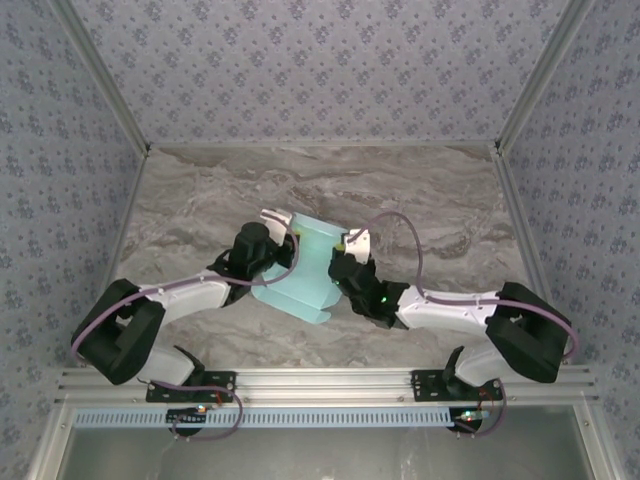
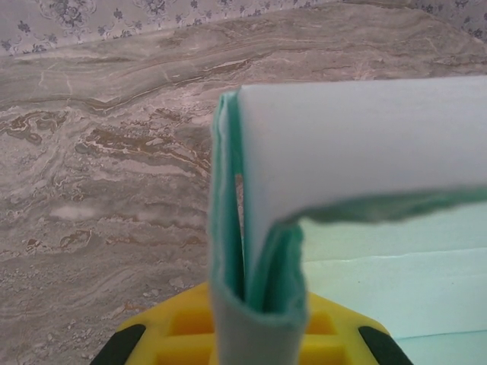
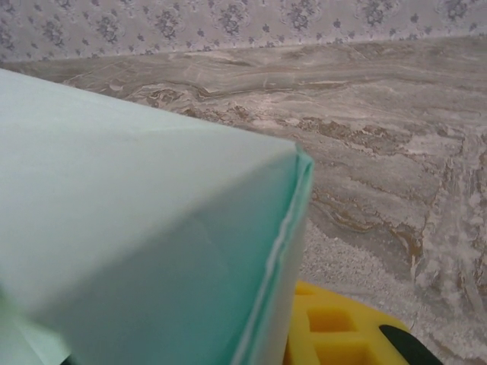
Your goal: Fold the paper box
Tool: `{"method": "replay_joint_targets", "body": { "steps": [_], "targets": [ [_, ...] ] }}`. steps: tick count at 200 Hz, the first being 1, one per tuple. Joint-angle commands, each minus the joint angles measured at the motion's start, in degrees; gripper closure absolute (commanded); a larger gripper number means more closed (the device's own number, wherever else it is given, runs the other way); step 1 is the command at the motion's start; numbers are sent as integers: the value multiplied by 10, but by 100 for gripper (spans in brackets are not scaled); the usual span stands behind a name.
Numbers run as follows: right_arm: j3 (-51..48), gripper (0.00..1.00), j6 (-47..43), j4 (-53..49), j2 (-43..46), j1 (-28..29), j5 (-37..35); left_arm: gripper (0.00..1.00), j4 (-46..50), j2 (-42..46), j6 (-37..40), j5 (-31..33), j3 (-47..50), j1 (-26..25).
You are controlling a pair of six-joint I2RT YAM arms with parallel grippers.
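The paper box point(image 1: 310, 272) is between the left claw point(image 1: 283, 242) and right claw point(image 1: 343, 254), mid-table point(image 1: 430, 195)

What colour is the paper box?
The paper box is pale aqua, a light blue-green. The top external view shows it best.

Matt, smooth pale aqua thin-card paper box point(image 1: 310, 275), fuzzy at cut edges; grey marble-patterned tabletop point(image 1: 400, 190) smooth, faint sheen
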State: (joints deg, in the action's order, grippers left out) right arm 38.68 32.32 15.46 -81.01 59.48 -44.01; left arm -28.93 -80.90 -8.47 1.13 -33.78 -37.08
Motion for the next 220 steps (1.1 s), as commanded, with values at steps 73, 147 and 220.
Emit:
{"method": "replay_joint_targets", "body": {
  "steps": [73,147,220],
  "targets": [
    [29,78,93,-61,-41,10,-54,67,-17,86,-16,-42,6,0],
    [26,78,80,-56,-37,15,-35,55,-34,61,25,-146,2,29],
    [24,78,42,-33,-17,13,10,66,-117,35,35,-253,33,67]
  ]
}}
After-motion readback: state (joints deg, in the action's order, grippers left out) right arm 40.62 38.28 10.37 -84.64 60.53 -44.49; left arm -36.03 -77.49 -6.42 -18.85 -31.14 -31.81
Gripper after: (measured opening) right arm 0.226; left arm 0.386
